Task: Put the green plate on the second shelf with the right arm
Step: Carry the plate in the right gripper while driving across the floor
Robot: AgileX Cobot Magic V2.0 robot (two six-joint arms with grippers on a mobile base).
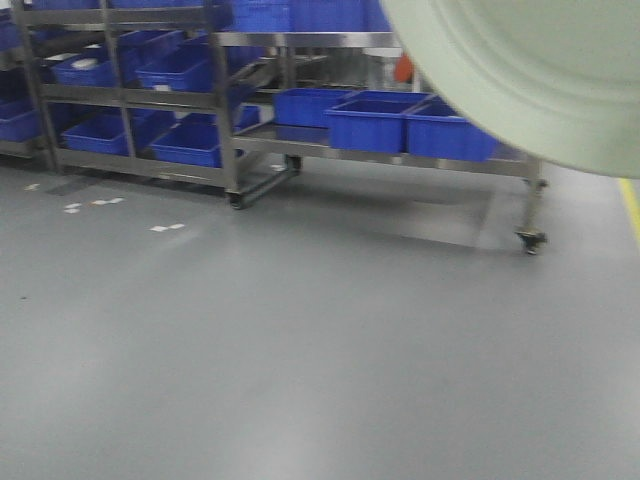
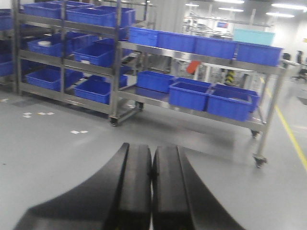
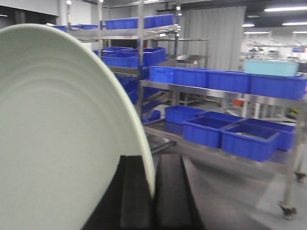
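Observation:
The green plate [image 3: 62, 134] is pale mint and stands on edge, filling the left half of the right wrist view. My right gripper [image 3: 152, 165] is shut on its rim, one black finger on each face. The plate's ringed underside also fills the top right corner of the front view [image 1: 520, 70]; the right gripper is not visible there. My left gripper [image 2: 152, 155] is shut and empty, pointing over the floor toward the racks. Steel shelf racks [image 2: 192, 55] stand ahead across the floor.
Several blue bins [image 1: 365, 125] sit on the lower shelves of a wheeled steel rack [image 1: 530, 238]. A taller rack [image 1: 120, 95] with more blue bins stands at the left. Grey floor [image 1: 300, 340] lies between me and the racks. A yellow line [image 1: 630, 205] runs at the right.

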